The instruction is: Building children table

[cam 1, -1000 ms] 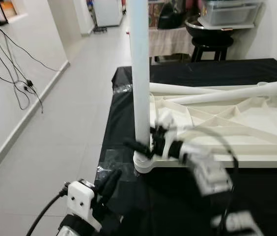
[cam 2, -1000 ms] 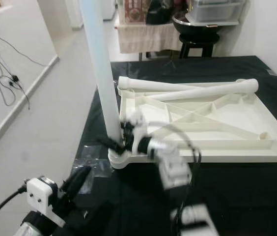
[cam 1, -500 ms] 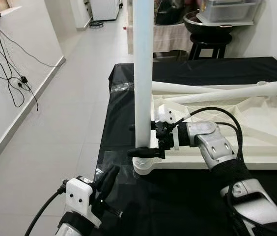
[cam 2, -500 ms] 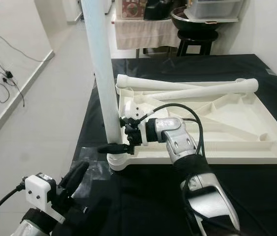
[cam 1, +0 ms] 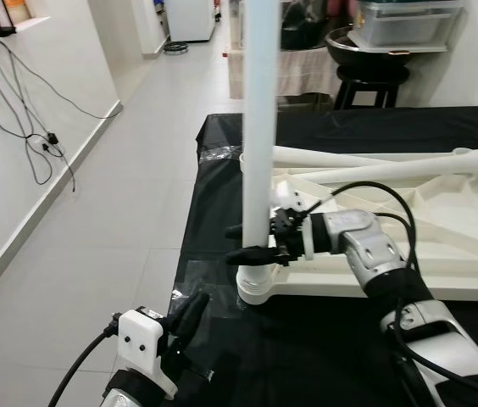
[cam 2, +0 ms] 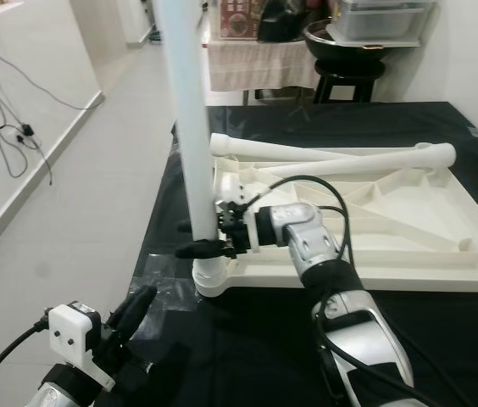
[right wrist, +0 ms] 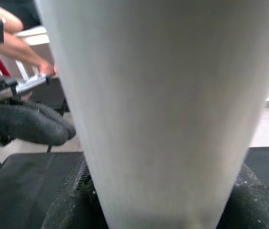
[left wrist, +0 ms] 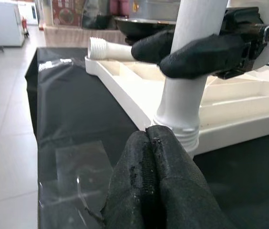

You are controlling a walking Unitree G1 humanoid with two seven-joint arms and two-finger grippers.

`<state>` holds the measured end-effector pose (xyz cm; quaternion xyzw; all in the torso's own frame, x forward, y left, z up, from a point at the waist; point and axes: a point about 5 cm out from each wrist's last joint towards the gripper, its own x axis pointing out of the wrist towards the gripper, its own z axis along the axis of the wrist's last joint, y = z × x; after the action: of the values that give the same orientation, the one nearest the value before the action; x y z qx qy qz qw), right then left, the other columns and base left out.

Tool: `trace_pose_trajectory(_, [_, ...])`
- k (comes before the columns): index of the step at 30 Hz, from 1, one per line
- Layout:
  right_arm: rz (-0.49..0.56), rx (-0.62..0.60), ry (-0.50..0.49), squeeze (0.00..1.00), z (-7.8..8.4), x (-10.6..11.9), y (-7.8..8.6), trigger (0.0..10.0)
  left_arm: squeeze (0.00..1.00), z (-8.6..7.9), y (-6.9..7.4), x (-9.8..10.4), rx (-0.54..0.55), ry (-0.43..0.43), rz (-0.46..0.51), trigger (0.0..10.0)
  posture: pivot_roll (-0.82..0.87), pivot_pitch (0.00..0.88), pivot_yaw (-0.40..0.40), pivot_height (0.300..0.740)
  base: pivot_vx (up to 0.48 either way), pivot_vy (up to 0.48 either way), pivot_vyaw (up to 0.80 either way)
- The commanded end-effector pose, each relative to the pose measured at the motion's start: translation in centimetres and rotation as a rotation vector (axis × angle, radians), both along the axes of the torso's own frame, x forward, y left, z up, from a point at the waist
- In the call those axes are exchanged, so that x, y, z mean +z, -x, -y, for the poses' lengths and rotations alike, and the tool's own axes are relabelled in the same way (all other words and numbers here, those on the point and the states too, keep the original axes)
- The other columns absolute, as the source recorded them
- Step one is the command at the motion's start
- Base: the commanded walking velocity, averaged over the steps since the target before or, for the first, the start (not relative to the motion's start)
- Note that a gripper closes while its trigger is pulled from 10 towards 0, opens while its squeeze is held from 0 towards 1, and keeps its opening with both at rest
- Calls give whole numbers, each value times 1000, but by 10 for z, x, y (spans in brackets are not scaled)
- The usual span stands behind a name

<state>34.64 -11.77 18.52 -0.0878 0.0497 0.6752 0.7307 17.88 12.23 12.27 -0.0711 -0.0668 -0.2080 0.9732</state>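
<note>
A white table top (cam 1: 468, 246) lies upside down on a black-covered table (cam 1: 222, 170). One white leg (cam 1: 258, 127) stands upright in its near left corner socket (cam 1: 258, 290). My right gripper (cam 1: 252, 242) is shut on this leg just above the socket, and the leg (right wrist: 158, 109) looms close in the right wrist view. Screw threads show at the leg's foot (left wrist: 178, 131). My left gripper (cam 1: 190, 309) hovers low at the table's near left corner. Its two fingers (left wrist: 149, 143) are pressed together on nothing, pointing at the socket. Two loose legs (cam 1: 375, 170) lie across the far side of the table top.
The table's left edge (cam 1: 190, 229) drops to tiled floor (cam 1: 112, 212). Cables (cam 1: 36, 127) hang on the left wall. A black stool (cam 1: 366, 85) with a bowl and a plastic box stands beyond the table. A person's forearm (right wrist: 22, 50) appears in the right wrist view.
My right arm was a blur one second ago; it has since settled with its gripper round the upright leg. The camera has shifted a little. The left gripper stays put.
</note>
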Motion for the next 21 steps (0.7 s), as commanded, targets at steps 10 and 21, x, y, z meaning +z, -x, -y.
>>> trace_pose_trajectory(10, [-110, -875, 21, 0, -24, -80, 63, 0, 0, -3, 3, 1, -11, 3, -19, 10000, -4, 117, 12, 740, 0, 0, 0])
trace_pose_trajectory(21, [-67, -892, 41, 0, -16, -76, 45, 0, 0, -4, 1, -1, -12, -4, -26, 10000, -7, 86, 12, 740, 0, 0, 0])
